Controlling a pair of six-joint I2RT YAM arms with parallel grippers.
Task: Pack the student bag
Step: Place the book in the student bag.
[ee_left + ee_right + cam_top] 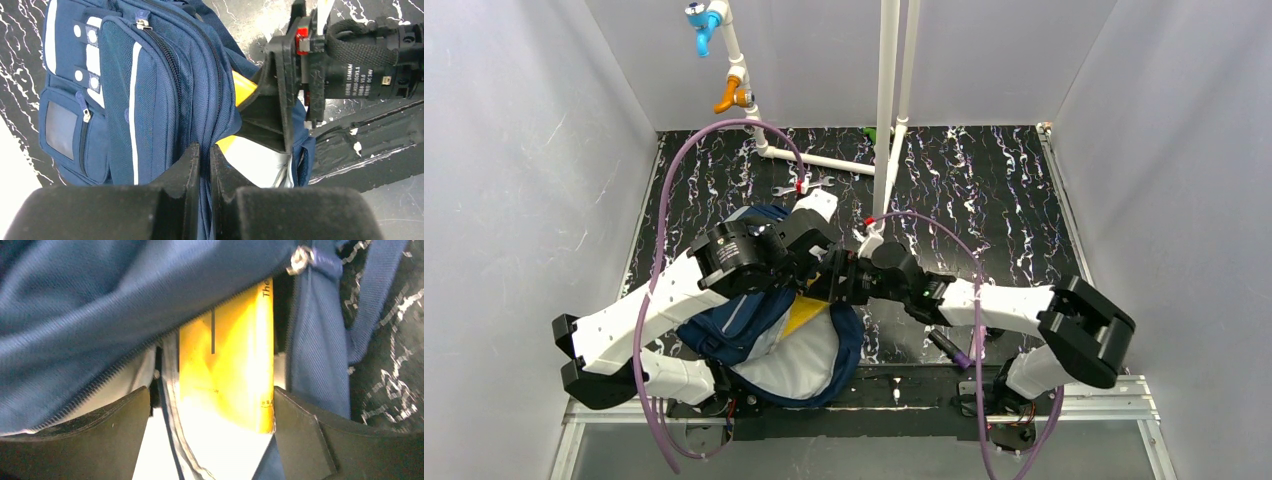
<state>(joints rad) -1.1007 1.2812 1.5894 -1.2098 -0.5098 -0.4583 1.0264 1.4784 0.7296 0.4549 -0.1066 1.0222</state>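
Two black fingers (pixel 175 172) of the left end effector (pixel 205 155) fill the bottom of the left wrist view, pressed together on a fold of navy fabric at the mouth of the student bag (pixel 150 100). That one bag lies at the near edge of the bench (pixel 1004 190), left of the middle and just beyond the left arm's base, with its pale lining showing through the open zip. One yellow book (pixel 225 365) stands partly inside the opening, its lower end still outside the fabric. The right end effector (pixel 211 392) is spread open around this book: one finger sits just beside the book's right edge, and the other stands apart from its left edge with a clear gap. Both arms meet over the bag. Elsewhere on the bench lie one silver wrench (pixel 796 187) towards the far edge, and one dark pen (pixel 949 348) with a purple end near the near edge, right of the bag.
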